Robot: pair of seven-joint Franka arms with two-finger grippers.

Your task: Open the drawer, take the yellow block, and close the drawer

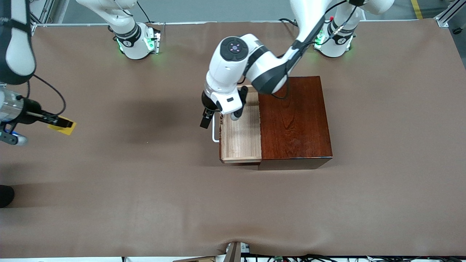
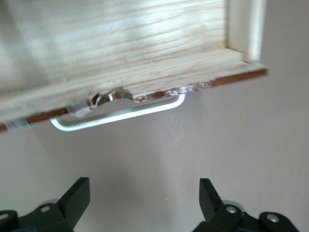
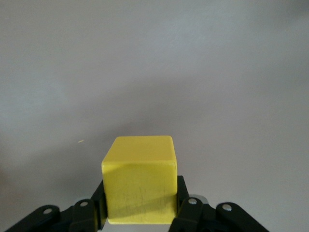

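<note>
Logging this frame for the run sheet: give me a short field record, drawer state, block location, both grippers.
drawer: open, light-wood tray pulled out of the dark wooden box toward the right arm's end of the table; nothing visible inside it
handle: white bar, not gripped
yellow block: held by the right gripper, above the table at the right arm's end
right gripper: shut on the block
left gripper: open, beside the handle, fingers apart and clear of it
task stage: block is out, drawer not yet closed

Glossy white arms with dark grey joints, black cables, green-lit bases, black-fingered left hand (image 1: 206,120).
</note>
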